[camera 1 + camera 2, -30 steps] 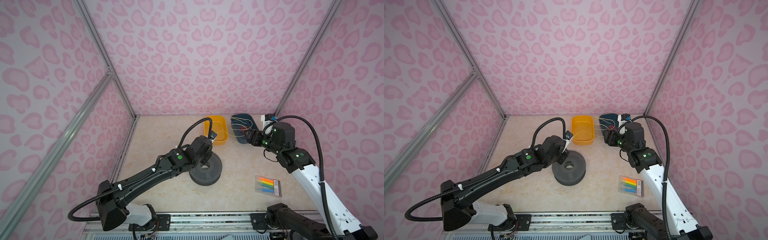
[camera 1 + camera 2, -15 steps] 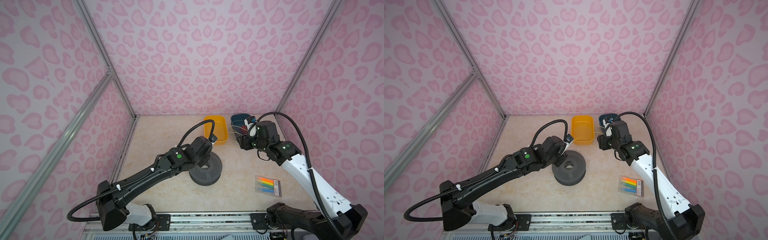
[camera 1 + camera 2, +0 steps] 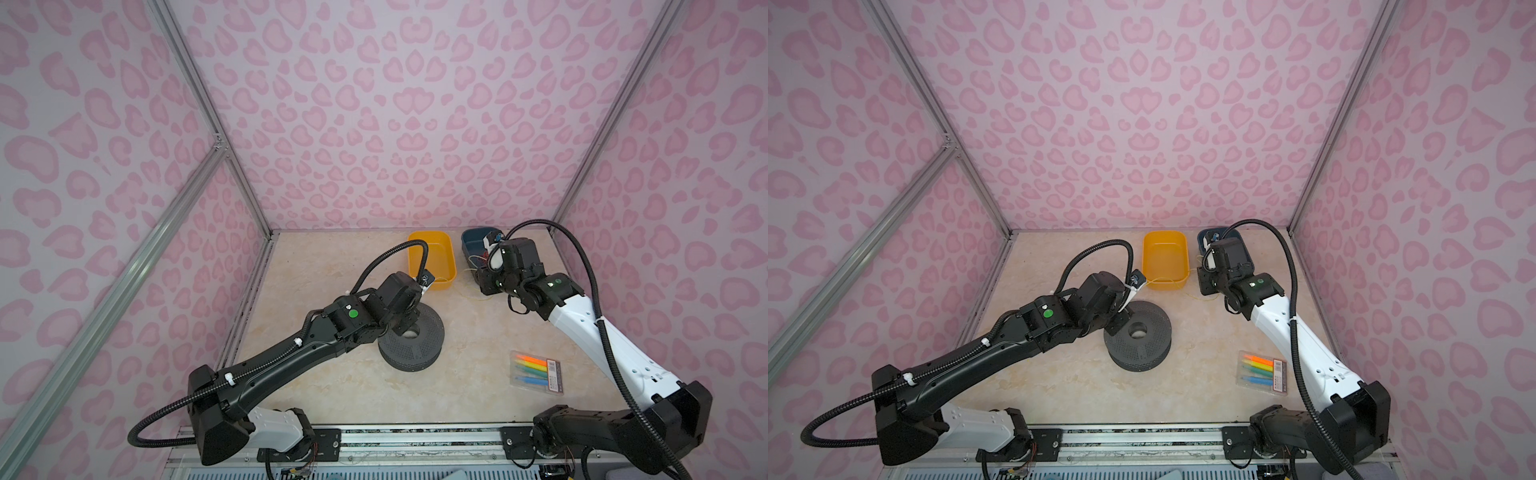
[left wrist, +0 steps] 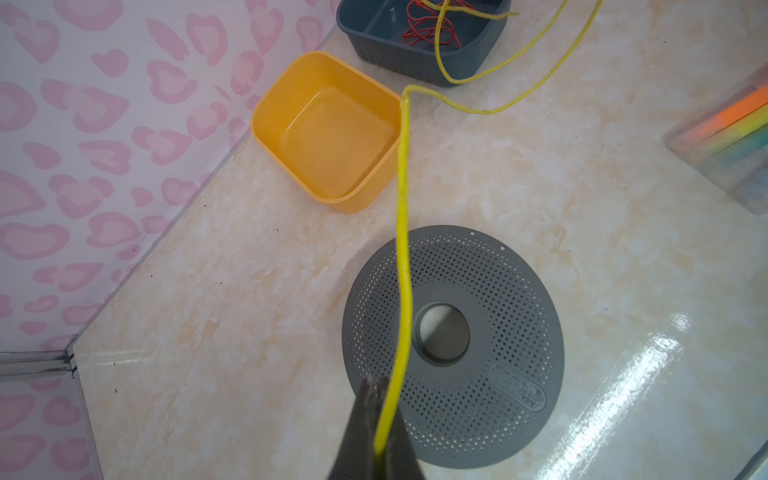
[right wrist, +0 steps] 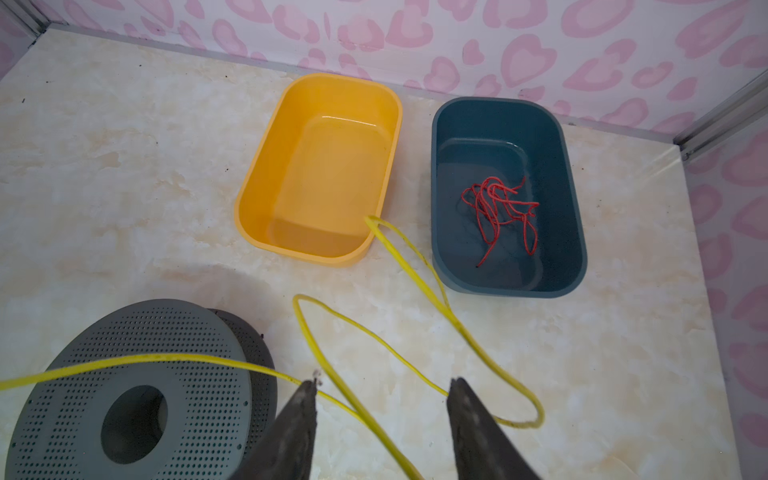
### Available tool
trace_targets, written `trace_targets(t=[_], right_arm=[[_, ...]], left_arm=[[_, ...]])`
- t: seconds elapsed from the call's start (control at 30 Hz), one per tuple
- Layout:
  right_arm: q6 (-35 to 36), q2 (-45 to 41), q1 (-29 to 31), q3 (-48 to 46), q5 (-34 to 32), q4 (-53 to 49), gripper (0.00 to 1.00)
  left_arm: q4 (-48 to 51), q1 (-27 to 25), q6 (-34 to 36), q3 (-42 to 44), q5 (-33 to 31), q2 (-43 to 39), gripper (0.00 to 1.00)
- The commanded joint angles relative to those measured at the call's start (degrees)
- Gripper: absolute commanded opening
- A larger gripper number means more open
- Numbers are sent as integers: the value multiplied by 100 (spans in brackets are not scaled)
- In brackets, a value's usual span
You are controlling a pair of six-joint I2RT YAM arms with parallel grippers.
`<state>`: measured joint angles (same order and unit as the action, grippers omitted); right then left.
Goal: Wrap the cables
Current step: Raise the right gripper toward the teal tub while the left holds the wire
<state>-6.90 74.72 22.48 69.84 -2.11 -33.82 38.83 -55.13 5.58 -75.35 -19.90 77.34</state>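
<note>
Left gripper (image 4: 380, 419): fingers pressed together, clamped on the yellow wire (image 4: 402, 208), poised over the grey perforated spool (image 3: 411, 345) at its 10 o'clock edge

Wire leaves the closed tips, crosses above the spool's top flange beside the centre hole, reaches the near corner of the yellow bin (image 3: 430, 237), kinks there and swings off toward the right arm

Right gripper (image 5: 383, 384): jaws apart, a clear gap between the two fingers; it sits at about 2 o'clock from the spool, high over the table (image 3: 353, 395) in front of the blue bin (image 5: 498, 99)

In the right wrist view the wire makes loose loops over the table between bins and spool. One strand passes through the gap between the open fingers; another runs beside one fingertip and on across the spool top. Cannot tell whether either strand touches a finger

Yellow bin: 12 o'clock from the spool, against the back wall. Blue bin: 1 o'clock, just beside the yellow one, holding a tangle of red wires (image 5: 498, 212)

Marker pack (image 3: 536, 370): flat on the table, about 4 o'clock from the spool, well apart from the wire
</note>
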Motion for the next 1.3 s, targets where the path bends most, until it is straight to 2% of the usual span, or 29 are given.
trace_targets(t=[0.0, 0.17, 0.33, 0.43, 0.57, 0.83, 1.07, 1.27], right_arm=[[70, 26, -15, -58, 3, 78, 50], [38, -54, -24, -148, 59, 155, 48], [-109, -128, -61, -173, -127, 194, 14], [-286, -228, -122, -190, -361, 324, 0], [-683, -374, -607, -17, -286, 601, 0], [-1697, -552, -1650, 550, 71, 1396, 0], [-2738, -751, -2661, 310, 630, 2073, 0], [-3297, -835, -3133, 102, 899, 2436, 0]], left_arm=[[-7, 4, 39, -83, 26, -96, 3], [19, 3, 48, -73, 39, -131, 4], [9, 3, 57, -16, -35, -193, 3], [10, 3, 57, 73, -118, -219, 3], [-7, 4, -25, 198, -135, -224, 3], [-16, 27, 48, 515, -653, -159, 4], [88, 116, 30, 912, -511, -263, 4], [260, 126, 68, 1144, -618, -180, 3]])
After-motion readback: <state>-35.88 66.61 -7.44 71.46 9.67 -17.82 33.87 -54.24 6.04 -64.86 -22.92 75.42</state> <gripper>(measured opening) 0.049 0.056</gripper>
